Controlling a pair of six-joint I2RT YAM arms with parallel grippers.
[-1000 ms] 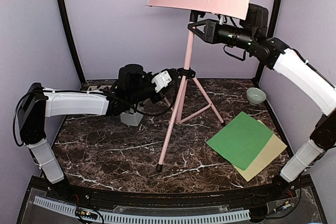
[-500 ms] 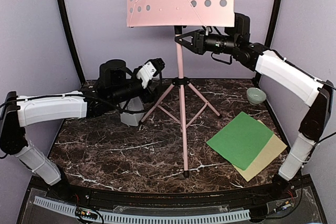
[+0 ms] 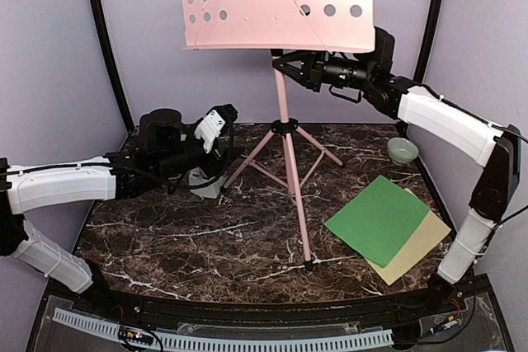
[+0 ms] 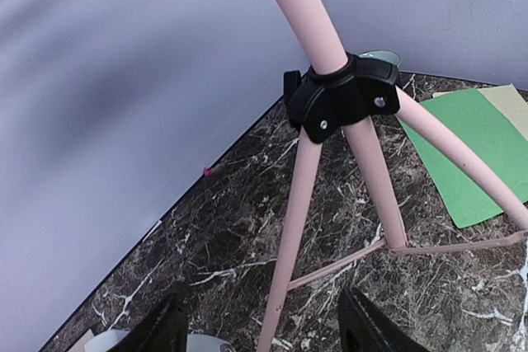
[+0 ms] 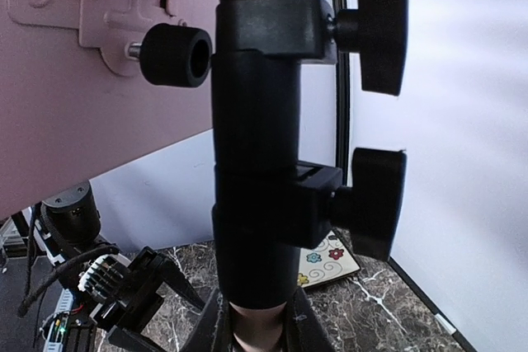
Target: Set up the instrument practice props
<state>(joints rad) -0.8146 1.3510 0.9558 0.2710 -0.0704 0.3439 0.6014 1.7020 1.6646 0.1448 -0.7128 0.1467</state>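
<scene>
One pink stand (image 3: 281,96) upright, R gripper (image 3: 287,62) clamps it, L gripper (image 3: 219,119) spread

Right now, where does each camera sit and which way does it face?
Top external: above and behind the bases, looking down at the marble table; both arms show.
Left wrist: low, facing the music stand hub and legs; left jaws' open tips at the bottom edge.
Right wrist: high under the desk, close against the stand's black clamp; right jaws shut on the stand.
Shared: all three see the stand; top and left wrist both see the green page.
</scene>
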